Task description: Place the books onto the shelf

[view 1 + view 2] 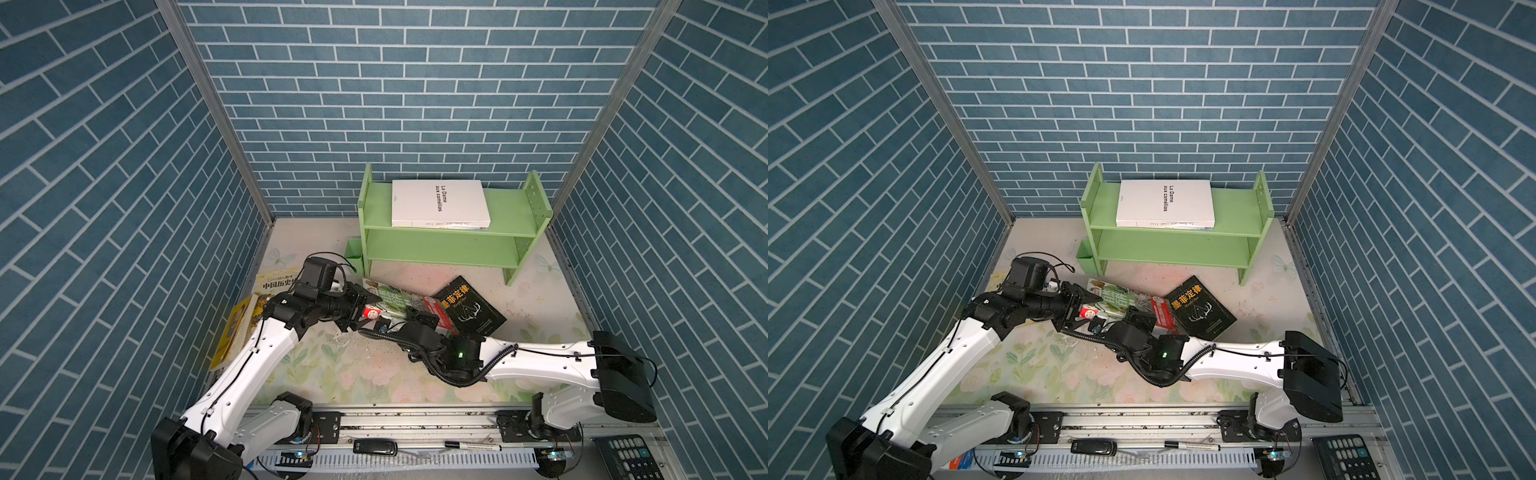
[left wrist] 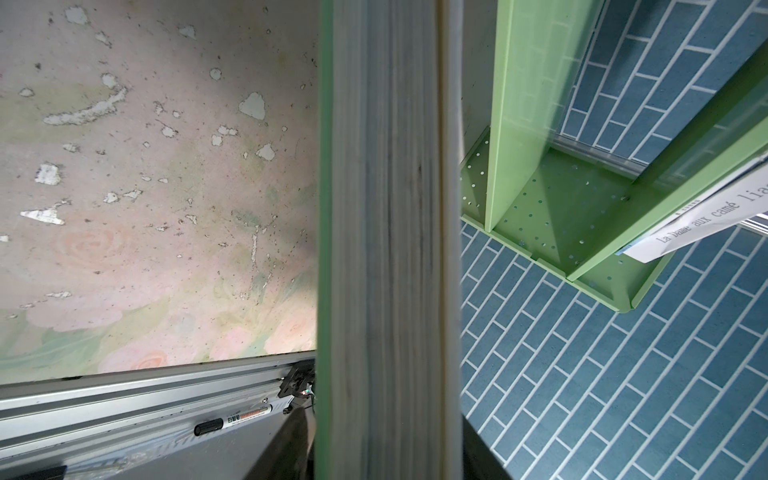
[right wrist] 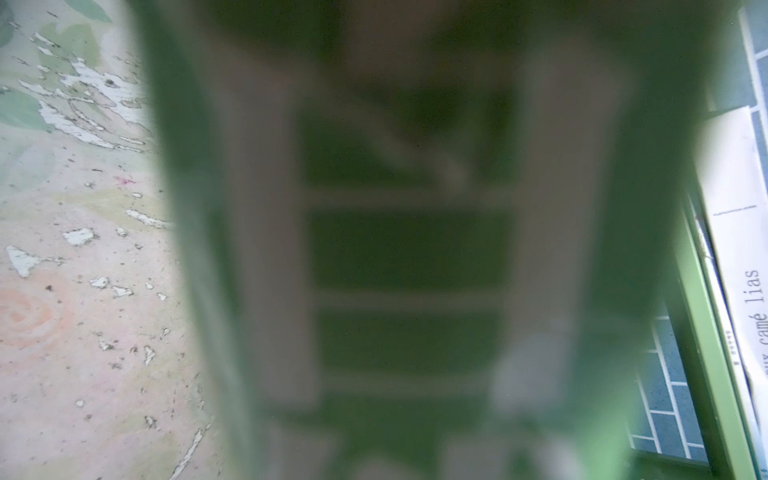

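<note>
Green botanical paperback book [image 1: 395,297] sits btw claws: right claw [image 1: 417,316] looks clamped on it; left claw [image 1: 365,311] at its left end, can't tell if gripping. Risk: half-caught end slips, book drops onto floral tabletop [image 1: 340,365].

Light green two-tier shelf [image 1: 446,246] is standing at 12 o'clock, with a white book [image 1: 439,203] lying flat on its top tier. Green book [image 1: 392,300] is tilting on edge at centre. Black book [image 1: 471,307] is lying flat at its 3 o'clock. Yellow books [image 1: 236,327] are resting at 9 o'clock.
</note>
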`<act>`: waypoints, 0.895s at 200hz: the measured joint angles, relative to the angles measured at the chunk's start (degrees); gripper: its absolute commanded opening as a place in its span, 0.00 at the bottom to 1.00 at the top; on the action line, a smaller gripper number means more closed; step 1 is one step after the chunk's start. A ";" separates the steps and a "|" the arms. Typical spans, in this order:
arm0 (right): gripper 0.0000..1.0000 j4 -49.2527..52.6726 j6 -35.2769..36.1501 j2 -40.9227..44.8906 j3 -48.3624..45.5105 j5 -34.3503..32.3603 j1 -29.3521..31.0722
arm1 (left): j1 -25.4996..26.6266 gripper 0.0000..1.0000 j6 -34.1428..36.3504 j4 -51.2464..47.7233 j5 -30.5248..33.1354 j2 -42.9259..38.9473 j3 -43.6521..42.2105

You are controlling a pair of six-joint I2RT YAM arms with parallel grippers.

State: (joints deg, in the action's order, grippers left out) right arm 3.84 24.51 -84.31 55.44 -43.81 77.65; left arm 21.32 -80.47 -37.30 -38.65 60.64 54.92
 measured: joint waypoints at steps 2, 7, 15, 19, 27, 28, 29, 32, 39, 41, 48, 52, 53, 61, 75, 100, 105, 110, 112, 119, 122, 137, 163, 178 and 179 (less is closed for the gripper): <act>0.05 0.00 0.00 0.00 0.00 0.00 0.00 | 0.00 0.40 0.42 0.00 0.00 0.00 0.00; 0.05 -0.02 0.02 0.00 0.02 -0.02 0.09 | 0.00 0.37 0.20 0.04 -0.04 0.00 0.02; 0.05 0.00 0.04 0.00 0.09 -0.02 0.24 | 0.00 0.32 0.37 0.09 -0.09 0.00 0.02; 0.05 0.00 0.24 0.00 0.09 -0.02 0.33 | 0.00 0.29 0.13 0.26 -0.02 0.00 0.02; 0.05 0.00 0.09 0.00 0.11 -0.15 0.48 | -0.04 0.24 0.07 0.28 -0.26 0.00 0.04; 0.05 -0.02 0.09 0.00 0.11 -0.17 0.46 | -0.04 0.24 0.11 0.31 -0.28 0.00 0.04; 0.05 -0.02 0.04 0.00 0.11 -0.17 0.46 | -0.04 0.23 0.13 0.31 -0.28 0.00 0.04; 0.05 -0.02 -0.04 0.00 0.11 -0.24 0.48 | -0.04 0.22 0.00 0.44 -0.37 0.00 0.04; 0.05 0.00 -0.02 0.00 0.17 -0.37 0.46 | -0.04 0.20 -0.02 0.70 -0.44 0.00 0.04; 0.05 0.07 -0.02 0.00 0.24 -0.42 0.46 | -0.04 0.20 -0.07 0.79 -0.44 0.00 0.04; 0.05 0.55 -0.02 0.00 0.59 -0.57 0.46 | -0.04 0.18 -0.09 1.03 -0.48 0.00 0.04; 0.05 1.22 -0.11 0.00 1.07 -0.66 0.46 | -0.04 0.18 -0.13 1.22 -0.57 0.00 0.04; 0.05 1.46 -0.11 -0.02 1.20 -0.66 0.46 | -0.04 0.17 -0.13 1.25 -0.59 0.00 0.04; 0.05 2.75 -0.15 -0.02 2.05 -0.87 0.46 | -0.20 0.16 -0.26 1.77 -0.90 -0.13 0.04; 0.07 5.81 -0.76 -0.02 4.13 -1.20 0.37 | -0.35 0.13 -0.59 2.95 -1.36 -0.48 0.02; 0.41 12.13 -2.14 0.00 7.82 -1.49 0.31 | -0.42 0.11 -1.79 6.73 -2.08 -2.01 -1.51; 0.49 13.07 -2.91 0.04 8.22 -1.36 0.31 | -0.42 0.11 -1.99 7.74 -2.34 -2.38 -2.19; 0.56 13.68 -4.11 0.15 8.63 -0.74 0.33 | -0.39 0.11 -1.55 8.72 -2.43 -2.69 -2.95; 0.58 13.88 -4.59 0.22 8.79 -0.50 0.33 | -0.39 0.10 -1.42 9.38 -2.40 -2.78 -3.34; 0.65 14.64 -6.62 0.59 9.60 0.39 0.46 | -0.31 0.10 -1.01 10.91 -2.47 -2.75 -4.44; 0.67 14.80 -7.34 0.76 9.84 0.61 0.50 | -0.31 0.09 -0.83 11.43 -2.49 -2.67 -4.83; 0.74 16.55 -10.01 1.79 11.08 2.43 0.83 | -0.31 0.09 0.26 14.12 -2.60 -1.75 -6.38; 0.81 19.56 -15.67 3.87 12.96 2.62 1.40 | -0.31 0.09 3.37 19.85 -1.66 -0.02 -8.92; 0.84 20.33 -19.02 6.91 13.70 1.84 1.31 | -0.31 0.09 4.31 23.76 -0.79 0.24 -11.34; 0.84 20.37 -19.21 7.13 13.70 1.79 1.31 | -0.31 0.09 4.37 23.96 -0.70 0.24 -11.47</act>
State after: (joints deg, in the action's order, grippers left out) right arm 24.21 5.30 -77.19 69.14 -42.02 78.96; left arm 21.02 -76.09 -13.34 -39.35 60.88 43.44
